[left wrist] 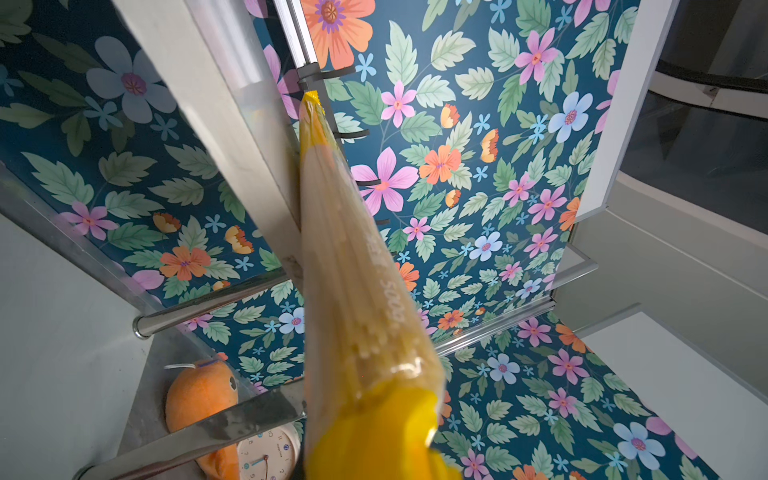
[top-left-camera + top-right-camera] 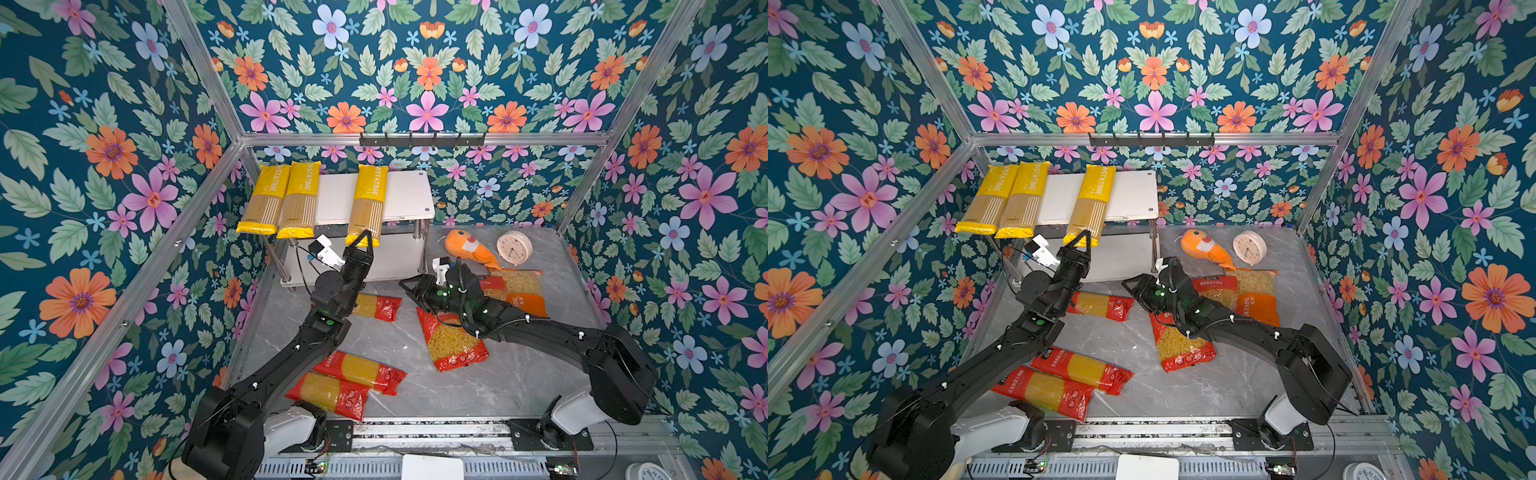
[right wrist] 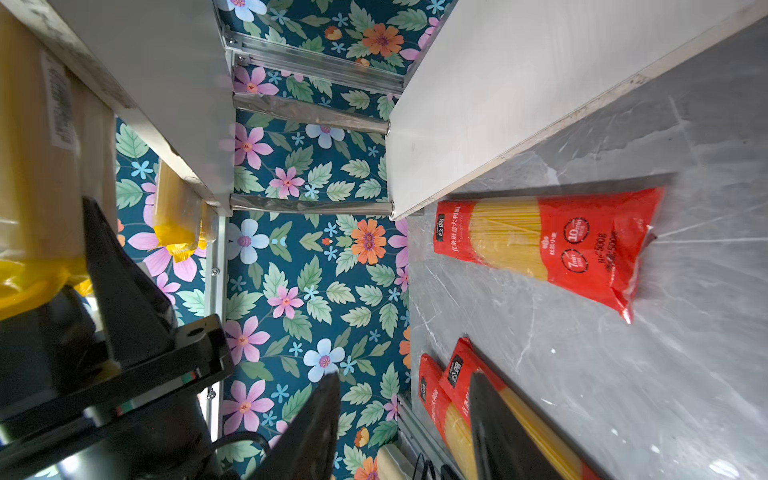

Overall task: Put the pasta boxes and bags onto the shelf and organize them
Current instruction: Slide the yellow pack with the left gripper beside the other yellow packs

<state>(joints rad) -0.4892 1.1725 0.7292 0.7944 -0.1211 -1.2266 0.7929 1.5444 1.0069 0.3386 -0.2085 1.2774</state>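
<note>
Three long yellow spaghetti packs lie on the shelf's (image 2: pixel 409 195) top board with their near ends overhanging: two at the left (image 2: pixel 266 199) (image 2: pixel 299 199), one further right (image 2: pixel 368 199). My left gripper (image 2: pixel 362 243) is shut on the near end of that third pack (image 1: pixel 357 291). My right gripper (image 2: pixel 406 289) hangs open and empty well above the floor, right of the shelf's front; its fingertips (image 3: pixel 332 386) show nothing between them. On the floor lie three red spaghetti packs (image 2: pixel 376 306) (image 2: pixel 361 370) (image 2: pixel 328 392), a red short-pasta bag (image 2: pixel 451 340), another (image 2: pixel 492 286) partly under the right arm, and an orange bag (image 2: pixel 523 291).
An orange plush fish (image 2: pixel 467 247) and a round clock (image 2: pixel 514 247) lie on the floor at the back right. A black hook rail (image 2: pixel 422 140) runs along the back wall above the shelf. Flowered walls close in on three sides.
</note>
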